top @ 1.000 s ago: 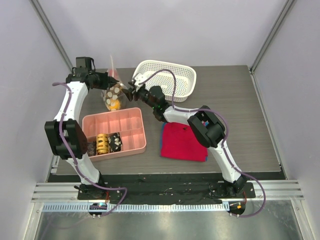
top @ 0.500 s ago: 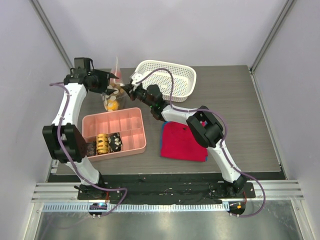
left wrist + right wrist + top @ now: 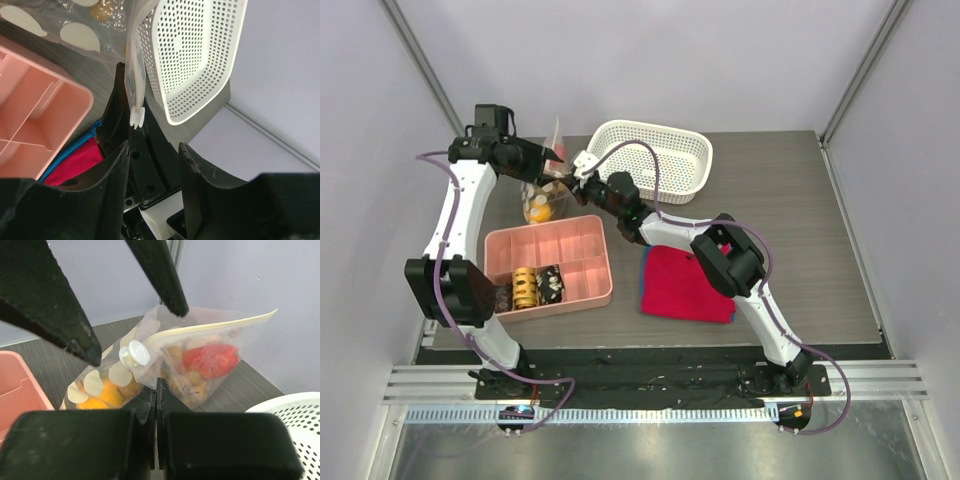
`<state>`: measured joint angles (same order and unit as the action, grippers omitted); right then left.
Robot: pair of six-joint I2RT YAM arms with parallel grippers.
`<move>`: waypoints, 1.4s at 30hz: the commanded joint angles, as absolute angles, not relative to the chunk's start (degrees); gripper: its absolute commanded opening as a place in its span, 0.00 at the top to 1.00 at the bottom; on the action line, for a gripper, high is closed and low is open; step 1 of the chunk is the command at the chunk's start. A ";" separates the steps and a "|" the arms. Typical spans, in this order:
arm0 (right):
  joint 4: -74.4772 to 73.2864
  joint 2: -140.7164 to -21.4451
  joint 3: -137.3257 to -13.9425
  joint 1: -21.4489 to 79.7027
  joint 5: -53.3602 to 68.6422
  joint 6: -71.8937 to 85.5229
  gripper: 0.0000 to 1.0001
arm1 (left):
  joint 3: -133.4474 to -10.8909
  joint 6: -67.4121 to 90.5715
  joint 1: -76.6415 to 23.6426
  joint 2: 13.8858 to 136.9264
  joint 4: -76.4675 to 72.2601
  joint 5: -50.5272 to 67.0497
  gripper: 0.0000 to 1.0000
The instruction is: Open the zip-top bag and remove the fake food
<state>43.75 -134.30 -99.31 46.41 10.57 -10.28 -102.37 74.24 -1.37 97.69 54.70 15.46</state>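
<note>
Wood-grain table (image 3: 790, 220): basket (image 3: 705, 160), tray (image 3: 582, 272), cloth (image 3: 685, 283)

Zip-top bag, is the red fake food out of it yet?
No, the red piece sits inside the zip-top bag, visible through its clear plastic in the right wrist view.

Table (image 3: 790, 220): bag (image 3: 548, 192) stands far left, toy food (image 3: 542, 208) inside it. Basket (image 3: 665, 160) just right of bag, at far edge, centre. Tray (image 3: 570, 250) on near side of bag, in left half of table. 1 coil (image 3: 525, 287) and blocks (image 3: 551, 283) sit side by side in its near-left compartments. Cloth (image 3: 685, 285) lies flat on table just right of tray, on near side of basket. Left gripper (image 3: 552, 155) at bag's far top. Right gripper (image 3: 572, 180) at bag's right edge, between bag and basket.
</note>
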 commanded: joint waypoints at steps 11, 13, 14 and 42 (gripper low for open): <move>45.00 -130.26 -102.04 46.76 10.37 -12.57 0.99 | -106.87 69.61 -1.85 99.31 58.62 10.98 0.67; 44.56 -130.34 -102.30 46.84 10.46 -12.66 0.99 | -107.66 68.91 -1.93 100.63 58.71 11.07 0.66; 44.39 -130.34 -102.57 46.85 10.55 -12.74 0.99 | -107.75 68.91 -1.93 100.90 58.36 11.16 0.66; 43.33 -129.29 -102.31 47.11 11.87 -14.41 0.99 | -110.12 66.89 -2.64 104.15 54.75 10.20 1.00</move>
<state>40.60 -134.28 -100.73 46.50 10.72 -13.41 -107.00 68.45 -2.52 104.01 56.99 10.96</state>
